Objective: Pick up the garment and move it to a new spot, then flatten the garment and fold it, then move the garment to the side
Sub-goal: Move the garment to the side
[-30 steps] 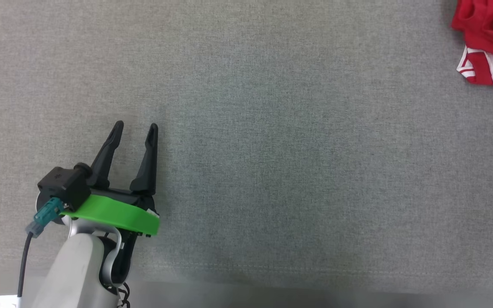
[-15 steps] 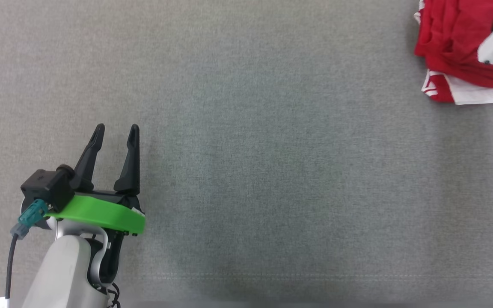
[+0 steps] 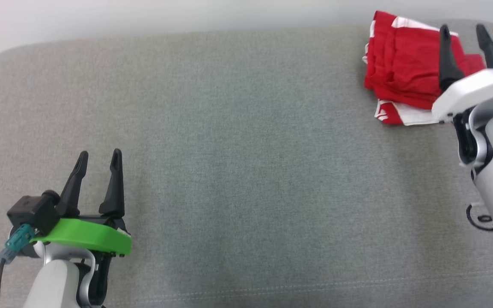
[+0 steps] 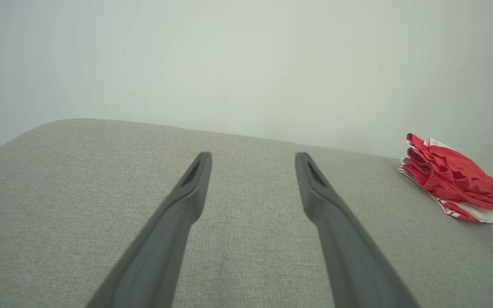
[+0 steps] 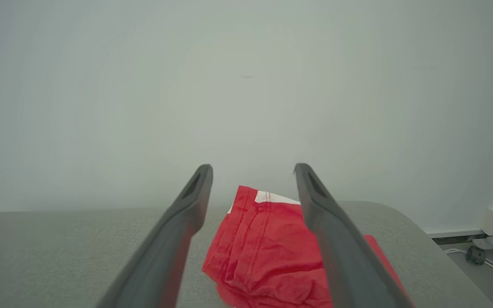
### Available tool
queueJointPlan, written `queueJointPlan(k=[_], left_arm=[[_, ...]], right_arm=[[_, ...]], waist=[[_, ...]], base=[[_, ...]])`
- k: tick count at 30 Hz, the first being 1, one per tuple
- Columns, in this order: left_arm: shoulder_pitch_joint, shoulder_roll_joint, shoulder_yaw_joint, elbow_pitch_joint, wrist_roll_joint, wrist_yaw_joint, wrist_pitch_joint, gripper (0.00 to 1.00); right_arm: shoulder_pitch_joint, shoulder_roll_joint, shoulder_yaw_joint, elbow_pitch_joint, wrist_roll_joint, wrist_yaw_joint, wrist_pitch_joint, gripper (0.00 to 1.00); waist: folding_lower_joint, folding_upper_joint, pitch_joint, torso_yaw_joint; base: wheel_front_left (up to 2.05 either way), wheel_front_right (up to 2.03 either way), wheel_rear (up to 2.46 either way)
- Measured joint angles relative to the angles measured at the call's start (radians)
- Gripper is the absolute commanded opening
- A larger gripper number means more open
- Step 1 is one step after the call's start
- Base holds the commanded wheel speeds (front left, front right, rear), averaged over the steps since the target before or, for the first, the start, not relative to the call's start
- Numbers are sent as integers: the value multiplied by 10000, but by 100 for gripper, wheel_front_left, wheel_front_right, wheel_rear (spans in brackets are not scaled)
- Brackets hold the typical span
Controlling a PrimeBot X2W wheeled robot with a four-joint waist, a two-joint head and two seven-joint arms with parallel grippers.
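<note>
Dark fingers of the right hand [image 3: 461,29] stand spread as wide as they go and grip nothing; they hang over the near right part of the garment [image 3: 400,60], and in the right wrist view their tips look clear above it, though I cannot tell for sure that they are off the cloth. The left hand [image 3: 100,152] is just as wide open and empty, well apart from the garment, to its left and nearer the robot.

The garment, red with white trim, lies in loose layers at the far right corner of the grey cloth-covered tabletop [image 3: 246,149], close to the pale wall [image 3: 186,13] behind it.

Layered, off to the side and with both hands free, it looks picked up, flattened, folded and set aside; the fold is rumpled; little seems left beyond drawing the right arm away.

Against a second ago the whole head view has shifted, so the camera has moved; then the garment was cut by the corner and no right arm showed; now the right hand is beside it; the left hand has risen.
</note>
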Motion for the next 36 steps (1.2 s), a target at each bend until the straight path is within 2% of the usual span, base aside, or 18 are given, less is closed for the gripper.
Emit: queueJointPlan(k=[8,21,36], left_arm=[[627,-140,297,-100,-115,0,0,100],[1243,-167,500,-326,142,0,0,100],[1444,-230,518,-393,328,0,0,100]], right_arm=[[2186,23,-688,-1622,-86,38,-2,100],[5015,602,-1538,-4071,-936,21,0,100],[6282,805,-1964,-5402,-1507,52,0,100]], waist=[[0,0,-763,-347],[0,0,-1256,-678],[0,0,-1341,-572]], base=[[0,0,0],[0,0,0],[0,0,0]])
